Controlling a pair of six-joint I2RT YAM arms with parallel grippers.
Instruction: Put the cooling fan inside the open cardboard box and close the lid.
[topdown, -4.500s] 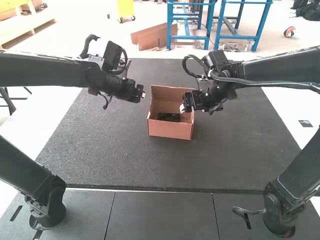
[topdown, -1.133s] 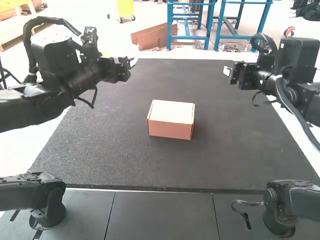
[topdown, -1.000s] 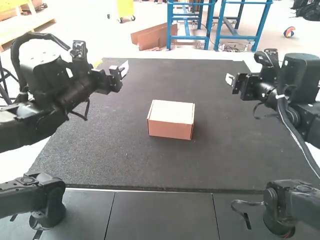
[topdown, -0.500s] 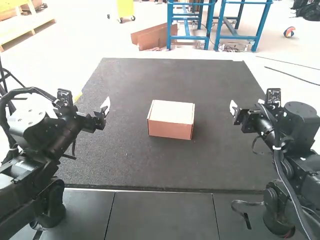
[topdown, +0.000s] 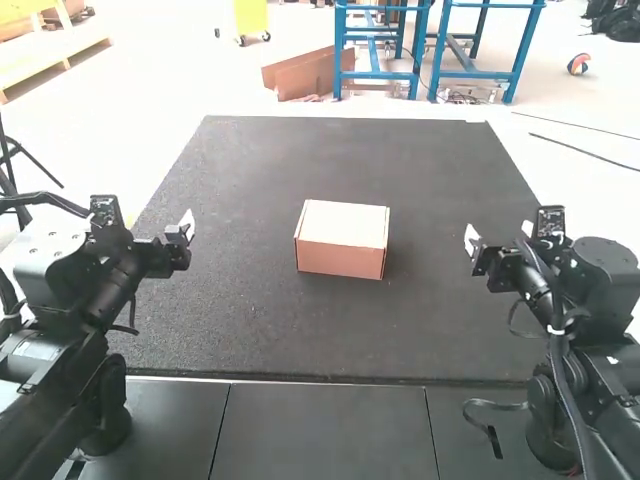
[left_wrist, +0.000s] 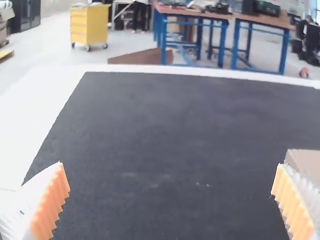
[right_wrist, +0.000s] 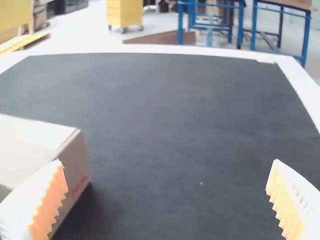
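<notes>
Both arms have pulled back from the middle toward their own bases. The left claw (topdown: 183, 228) now hangs over the left edge of the black mat (topdown: 300, 320), and the right claw (topdown: 476, 250) sits by the mat's right edge. Each claw is spread wide with nothing between its orange pads (left_wrist: 50, 197), as the wrist views show.

Between them, well apart from both, the cardboard box (topdown: 342, 238) sits around the centre of the counter (topdown: 560, 200) with its lid folded flat and shut. A moment ago it stood open with something dark inside. I take that for the cooling fan, now sealed in. To my eye the job looks finished, with nothing left but for the arms to settle.

The mat covers most of the pale counter. Beyond the far edge stand blue-framed benches (left_wrist: 200, 30) and a yellow cart (left_wrist: 90, 22).
</notes>
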